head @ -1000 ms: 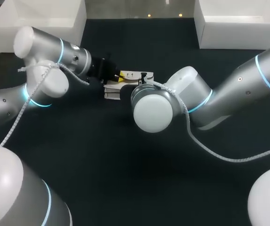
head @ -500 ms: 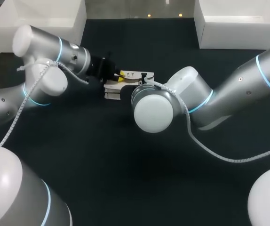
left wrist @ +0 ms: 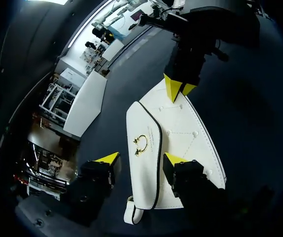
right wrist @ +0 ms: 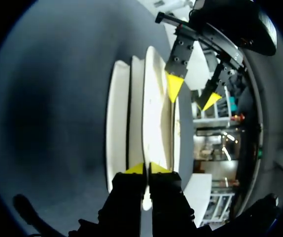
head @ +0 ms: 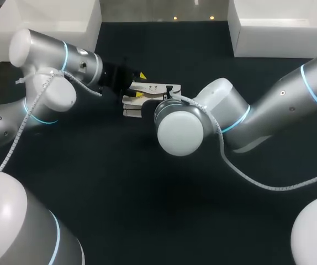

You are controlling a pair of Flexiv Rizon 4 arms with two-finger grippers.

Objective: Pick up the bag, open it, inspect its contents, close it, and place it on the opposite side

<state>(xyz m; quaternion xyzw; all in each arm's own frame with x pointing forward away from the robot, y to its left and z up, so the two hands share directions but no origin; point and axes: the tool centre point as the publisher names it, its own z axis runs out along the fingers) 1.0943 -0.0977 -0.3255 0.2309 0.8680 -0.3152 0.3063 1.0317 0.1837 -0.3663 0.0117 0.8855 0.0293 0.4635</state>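
The white bag (head: 152, 88) lies on the bench (head: 120, 182), just toward twelve o'clock of centre. The right end effector (right wrist: 147, 169) is clamped on its edge, while the left end effector (left wrist: 141, 158) stands apart, straddling the flap (left wrist: 144, 128). I'd call this the opening step. Next, the left should close on the flap and lift it gently.

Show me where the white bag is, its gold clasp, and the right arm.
white bag (left wrist: 185, 140): left wrist view, on its studded body panel.
gold clasp (left wrist: 140, 144): left wrist view, on the ring on the flap.
right arm (head: 280, 102): head view, on its grey link.
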